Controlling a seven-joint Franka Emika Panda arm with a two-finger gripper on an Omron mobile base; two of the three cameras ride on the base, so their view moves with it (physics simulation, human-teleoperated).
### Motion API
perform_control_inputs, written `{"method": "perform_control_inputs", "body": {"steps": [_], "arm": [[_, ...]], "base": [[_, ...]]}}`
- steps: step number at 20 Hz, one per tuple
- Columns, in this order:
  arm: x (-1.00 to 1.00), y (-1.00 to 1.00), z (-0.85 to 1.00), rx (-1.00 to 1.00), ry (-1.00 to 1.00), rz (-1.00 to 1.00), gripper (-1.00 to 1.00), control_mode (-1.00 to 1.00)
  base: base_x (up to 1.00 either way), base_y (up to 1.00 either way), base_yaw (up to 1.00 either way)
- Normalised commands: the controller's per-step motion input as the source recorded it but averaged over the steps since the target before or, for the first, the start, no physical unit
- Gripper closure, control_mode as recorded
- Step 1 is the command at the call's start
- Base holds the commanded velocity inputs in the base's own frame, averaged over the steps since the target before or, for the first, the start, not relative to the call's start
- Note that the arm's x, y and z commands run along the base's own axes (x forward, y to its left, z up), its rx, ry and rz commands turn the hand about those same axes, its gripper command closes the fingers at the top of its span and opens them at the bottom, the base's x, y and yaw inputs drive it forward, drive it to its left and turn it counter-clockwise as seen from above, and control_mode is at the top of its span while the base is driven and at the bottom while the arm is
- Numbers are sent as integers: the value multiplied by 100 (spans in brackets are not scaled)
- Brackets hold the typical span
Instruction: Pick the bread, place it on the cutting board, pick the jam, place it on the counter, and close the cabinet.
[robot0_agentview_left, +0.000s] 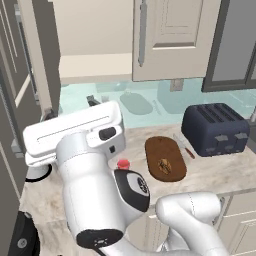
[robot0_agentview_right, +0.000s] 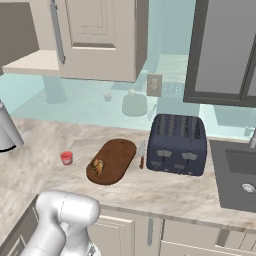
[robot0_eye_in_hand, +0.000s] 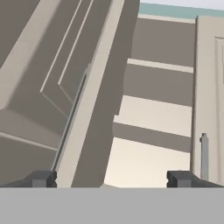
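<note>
The bread (robot0_agentview_left: 164, 165) (robot0_agentview_right: 98, 166) lies on the dark oval cutting board (robot0_agentview_left: 165, 156) (robot0_agentview_right: 114, 159). The red jam (robot0_agentview_left: 123, 164) (robot0_agentview_right: 66, 158) stands on the marbled counter (robot0_agentview_left: 210, 170) (robot0_agentview_right: 165, 187), left of the board. The cabinet's left door (robot0_agentview_left: 42, 55) (robot0_eye_in_hand: 98, 87) is swung open, showing the cream shelf (robot0_agentview_left: 95, 65) (robot0_eye_in_hand: 153, 114); its right door (robot0_agentview_left: 172, 37) (robot0_agentview_right: 95, 37) (robot0_eye_in_hand: 210, 87) is close to shut. My gripper (robot0_agentview_left: 70, 110) (robot0_eye_in_hand: 111, 179) is open, raised below the cabinet, pointing at the open door's edge and handle (robot0_eye_in_hand: 72, 118). Nothing is between the fingers.
A dark navy toaster (robot0_agentview_left: 215, 129) (robot0_agentview_right: 177, 144) stands right of the board, with a knife (robot0_agentview_left: 185, 147) (robot0_agentview_right: 141, 154) lying between them. A sink (robot0_agentview_right: 240, 175) is at the far right. A dark-framed window (robot0_agentview_right: 225, 50) sits right of the cabinet.
</note>
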Motion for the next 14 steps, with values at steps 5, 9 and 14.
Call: {"method": "perform_control_inputs", "body": {"steps": [5,9,14], "arm": [[40,28,-10,0,0,0,-100,-100],[47,34,-13,0,0,0,-100,-100],[45,38,-16,0,0,0,-100,-100]], "base": [[0,0,0],[0,0,0],[0,0,0]]}}
